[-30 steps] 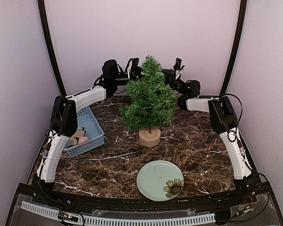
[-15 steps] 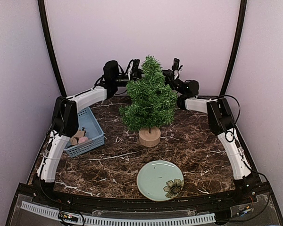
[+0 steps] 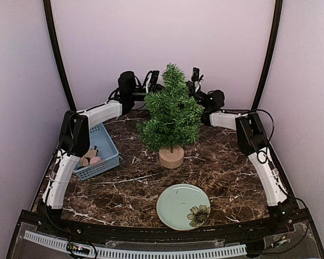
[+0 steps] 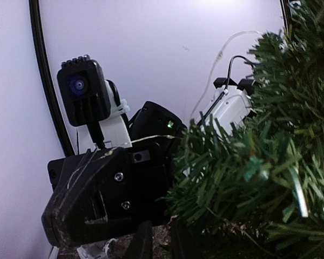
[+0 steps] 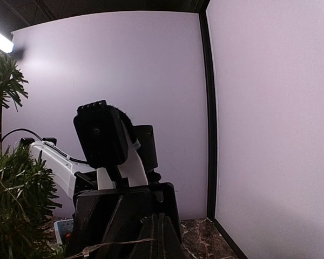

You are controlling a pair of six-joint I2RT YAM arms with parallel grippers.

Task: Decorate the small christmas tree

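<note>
The small christmas tree [image 3: 171,113] stands upright on its wood stump [image 3: 171,156] at the middle of the marble table. Both grippers are behind its upper branches, facing each other. My left gripper [image 3: 159,86] [image 4: 161,233] is just left of the tree top; its fingers are almost together with a thin slit between them, and nothing shows in it. My right gripper [image 3: 190,84] [image 5: 157,217] is just right of the top, shut on a thin pale string [image 5: 119,244]. In the left wrist view this string [image 4: 154,138] runs into the needles.
A blue basket [image 3: 109,141] with a few small items stands at the left, under the left arm. A pale green plate [image 3: 175,208] with a flower print lies near the front. Black frame posts and lilac walls close in behind both grippers.
My left gripper's fingers have drawn together from a wide stance. The right gripper has edged left and a little lower, closer to the tree top.
</note>
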